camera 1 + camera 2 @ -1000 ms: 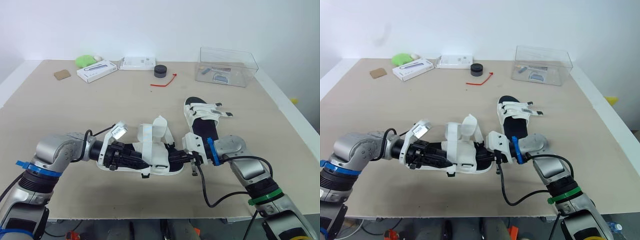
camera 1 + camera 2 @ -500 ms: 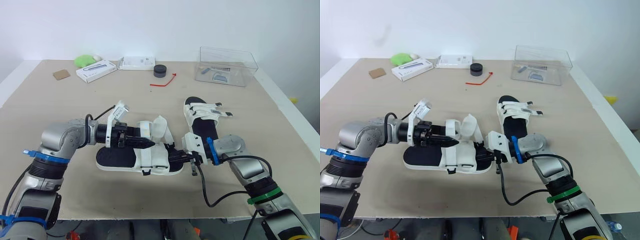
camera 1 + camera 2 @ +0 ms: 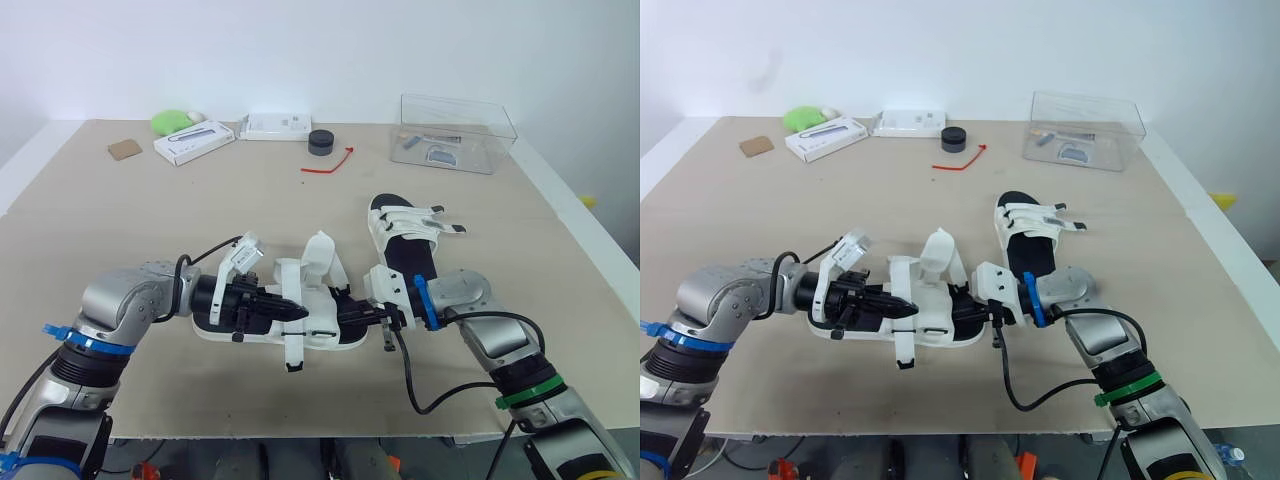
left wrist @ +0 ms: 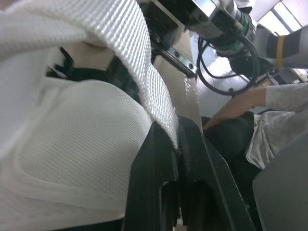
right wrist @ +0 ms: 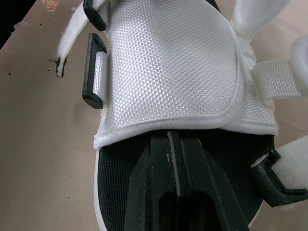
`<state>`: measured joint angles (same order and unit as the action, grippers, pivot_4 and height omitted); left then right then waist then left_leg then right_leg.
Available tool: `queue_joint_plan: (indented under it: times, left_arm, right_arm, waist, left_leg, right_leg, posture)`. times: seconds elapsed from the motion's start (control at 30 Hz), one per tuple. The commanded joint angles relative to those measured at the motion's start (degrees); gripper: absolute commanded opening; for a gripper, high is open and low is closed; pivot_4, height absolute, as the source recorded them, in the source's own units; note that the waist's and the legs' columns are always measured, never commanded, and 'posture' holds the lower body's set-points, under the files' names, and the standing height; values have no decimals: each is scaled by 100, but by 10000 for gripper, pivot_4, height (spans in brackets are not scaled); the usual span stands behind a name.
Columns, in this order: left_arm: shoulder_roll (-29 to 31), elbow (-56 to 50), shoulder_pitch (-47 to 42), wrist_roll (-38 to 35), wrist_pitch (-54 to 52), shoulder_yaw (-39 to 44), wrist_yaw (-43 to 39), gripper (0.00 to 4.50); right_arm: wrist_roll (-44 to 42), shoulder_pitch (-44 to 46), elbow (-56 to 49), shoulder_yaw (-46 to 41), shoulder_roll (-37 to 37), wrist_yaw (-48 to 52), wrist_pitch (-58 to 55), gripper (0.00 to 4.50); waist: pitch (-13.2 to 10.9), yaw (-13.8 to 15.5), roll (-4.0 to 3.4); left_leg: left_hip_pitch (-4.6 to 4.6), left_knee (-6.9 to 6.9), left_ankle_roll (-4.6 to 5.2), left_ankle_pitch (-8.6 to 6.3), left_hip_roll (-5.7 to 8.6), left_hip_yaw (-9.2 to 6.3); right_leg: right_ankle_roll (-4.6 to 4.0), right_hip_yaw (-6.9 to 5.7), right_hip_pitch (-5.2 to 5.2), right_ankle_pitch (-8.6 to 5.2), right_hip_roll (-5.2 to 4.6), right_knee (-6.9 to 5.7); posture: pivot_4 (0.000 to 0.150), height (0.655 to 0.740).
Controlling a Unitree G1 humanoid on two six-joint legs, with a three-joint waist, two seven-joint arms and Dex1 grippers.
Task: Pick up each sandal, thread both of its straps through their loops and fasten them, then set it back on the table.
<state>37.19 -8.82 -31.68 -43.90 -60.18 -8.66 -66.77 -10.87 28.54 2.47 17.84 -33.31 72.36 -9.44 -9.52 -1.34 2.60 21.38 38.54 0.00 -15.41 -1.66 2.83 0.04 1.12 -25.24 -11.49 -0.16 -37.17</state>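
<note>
Left claw: fingers pressed together and clamped on a white mesh strap of the near sandal. In the left eye view this claw lies over the sandal from the lower left of the frame; the strap runs down past its tips, with the free end hanging off the sandal's near edge.

Right claw: fingers together, nothing seen between them. They lie on the black footbed, tips tucked just under the rim of the white upper. In the left eye view it enters the sandal from the lower right.

Near sandal sits on the worktop, lower centre of the frame, between the two claws. Second sandal lies right of centre, apart from both claws, its straps lying across it.

Right wrist view adds a black loop on the side of the upper, with a loose strap end near it. Left wrist view adds a person's hand beyond the worktop edge.
</note>
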Motion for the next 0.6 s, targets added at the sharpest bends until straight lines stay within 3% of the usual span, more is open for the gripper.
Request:
queue_joint_plan:
  times: [0.03, 0.3, 0.33, 0.4, 0.6]
  left_arm:
    - [162, -371, 56, -111, -37, 18, -85, 1093]
    - [587, -877, 344, -236, -211, -140, -302, 1093]
    - [594, -874, 306, -379, -327, -51, -302, 3277]
    - [686, -921, 278, -438, -324, 6, -362, 9389]
    - [1103, -968, 258, -419, -140, 53, -645, 40242]
  right_arm:
    - [114, -34, 16, 59, -75, 42, -12, 0]
    - [122, 9, 83, 93, -43, 61, 37, 0]
    - [120, 17, 92, 96, -44, 67, 43, 0]
    - [119, 29, 111, 100, -43, 71, 54, 0]
    - [127, 73, 172, 123, -19, 85, 84, 0]
  waist:
    - [0, 0, 0]
    - [0, -5, 0]
    - [0, -3, 0]
    - [0, 0, 0]
    - [0, -2, 0]
  left_leg:
    - [0, 0, 0, 0, 0, 0]
    - [-2, -3, 0, -1, -1, 0]
    - [-2, -3, 1, -1, -1, 0]
    - [-1, -3, 1, -1, -1, -2]
    - [-2, -3, 1, -1, 0, 0]
  right_leg:
    - [0, 0, 0, 0, 0, 0]
    - [-4, 0, -1, -3, 4, 0]
    - [-5, 0, -1, -4, 6, 0]
    - [-6, -3, -1, -5, 5, 0]
    - [-5, -2, -1, -4, 5, 0]
  posture:
    - [1500, 7400]
    - [1500, 7400]
    - [1500, 7400]
    - [1500, 7400]
    - [1500, 7400]
